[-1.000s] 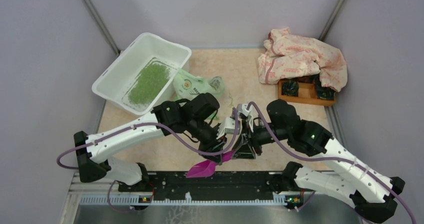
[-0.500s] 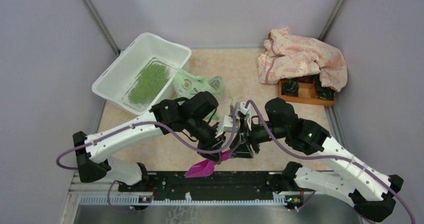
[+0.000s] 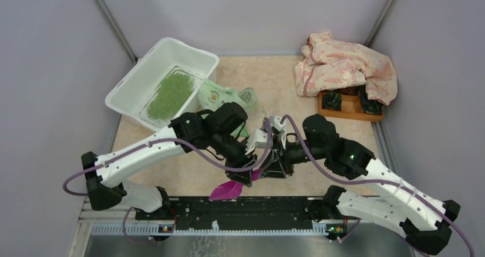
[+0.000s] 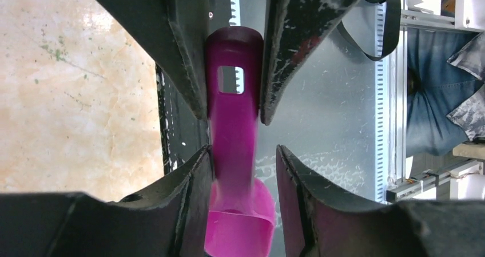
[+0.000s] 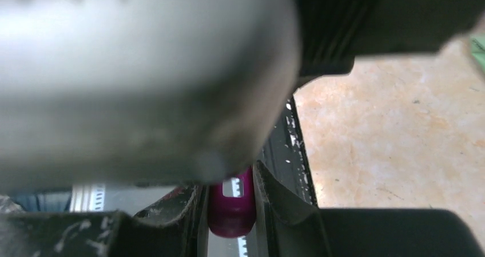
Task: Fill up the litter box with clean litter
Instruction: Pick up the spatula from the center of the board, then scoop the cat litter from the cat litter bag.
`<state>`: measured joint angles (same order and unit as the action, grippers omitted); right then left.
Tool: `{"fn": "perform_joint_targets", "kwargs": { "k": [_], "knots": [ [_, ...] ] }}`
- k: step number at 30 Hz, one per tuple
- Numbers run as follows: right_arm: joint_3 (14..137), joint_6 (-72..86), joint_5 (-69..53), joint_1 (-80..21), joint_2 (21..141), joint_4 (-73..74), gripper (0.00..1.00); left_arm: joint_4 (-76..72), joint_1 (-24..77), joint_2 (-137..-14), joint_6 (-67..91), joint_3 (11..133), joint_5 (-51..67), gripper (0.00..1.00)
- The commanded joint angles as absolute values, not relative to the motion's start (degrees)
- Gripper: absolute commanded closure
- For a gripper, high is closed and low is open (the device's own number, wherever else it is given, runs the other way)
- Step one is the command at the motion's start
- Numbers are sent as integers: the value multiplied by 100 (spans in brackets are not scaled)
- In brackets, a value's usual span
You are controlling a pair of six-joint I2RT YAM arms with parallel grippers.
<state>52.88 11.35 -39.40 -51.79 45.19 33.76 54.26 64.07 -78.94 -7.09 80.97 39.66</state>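
Left wrist view showed a magenta scoop (image 4: 234,51) with its handle running between 2 pairs of black fingers. The right end effector (image 4: 231,119) was clamped on the handle beside its hanging hole, both fingers pressing the plastic. The left end effector (image 4: 243,154) sat nearer the bowl with its fingers apart, 1 touching the handle and the other clear of it. The right arm therefore probably carried the weight, which looked like a handover. From above, the scoop hung over the bench's (image 3: 274,79) near edge, well apart from the litter box (image 3: 143,74) at far left. Clean litter (image 3: 169,95) covered only part of its floor, so more scooping seemed needed.
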Motion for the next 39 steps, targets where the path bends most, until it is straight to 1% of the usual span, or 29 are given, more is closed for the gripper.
{"fn": "perform_joint_targets", "kwargs": {
  "k": [1, 6, 11, 16, 18, 21, 26, 29, 33, 36, 39],
  "knots": [
    [5038, 1101, -3592, -5419, 4386, 3116, 100, 4497, 6169, -7603, -524, 8277, 3942, 46],
    [5038, 1235, -3062, -5409, 4179, 3092, 100, 3994, 5719, -7144, -250, 8051, 3865, 32],
    [5338, 1066, -2248, -5407, 4201, 3420, 100, 3843, 5394, -6682, -145, 8218, 3264, 29],
    [5838, 943, -1514, -5397, 4322, 3677, 100, 3853, 5088, -6289, 228, 8608, 1661, 19],
    [6143, 898, -957, -5390, 4425, 3811, 100, 3796, 5015, -6191, 429, 8646, 1214, 18],
    [6679, 790, -251, -5301, 4659, 4013, 100, 3779, 4936, -6167, 783, 8615, 887, 15],
    [7850, 689, 480, -4855, 5348, 4584, 100, 3965, 4726, -6312, 1153, 8697, 539, 15],
    [8748, 699, 593, -4489, 5821, 4991, 100, 4120, 4516, -6398, 1319, 8846, 416, 14],
    [9906, 552, 749, -4280, 6606, 5631, 100, 4322, 3976, -6570, 1550, 9026, 543, 13],
    [10508, 367, 807, -4207, 7014, 5916, 100, 4331, 3330, -6692, 1650, 9032, 993, 12],
    [10818, 151, 595, -4011, 7271, 6029, 100, 4187, 2430, -6894, 1756, 8925, 1940, 12]
  ]
}}
